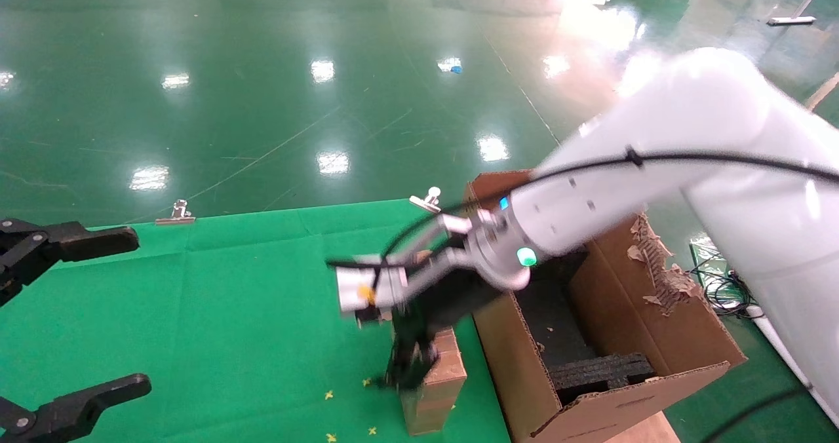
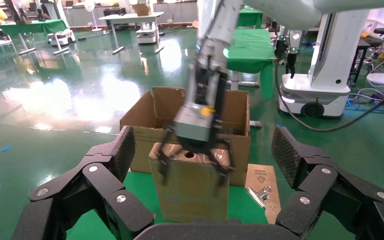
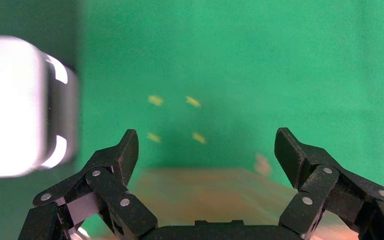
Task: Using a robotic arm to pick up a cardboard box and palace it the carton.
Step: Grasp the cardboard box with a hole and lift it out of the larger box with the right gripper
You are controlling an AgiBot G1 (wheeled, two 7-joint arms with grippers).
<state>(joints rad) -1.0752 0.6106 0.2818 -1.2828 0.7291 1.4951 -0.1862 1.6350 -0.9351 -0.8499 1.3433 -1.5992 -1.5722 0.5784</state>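
Right gripper (image 2: 194,165) hangs wide open beside the cardboard box (image 2: 190,187); it should settle squarely astride it before squeezing, beside the carton (image 1: 609,338).

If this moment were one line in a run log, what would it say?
right claw: open, beside cardboard box | box: upright on green cloth, beside carton | left claw: open, idle
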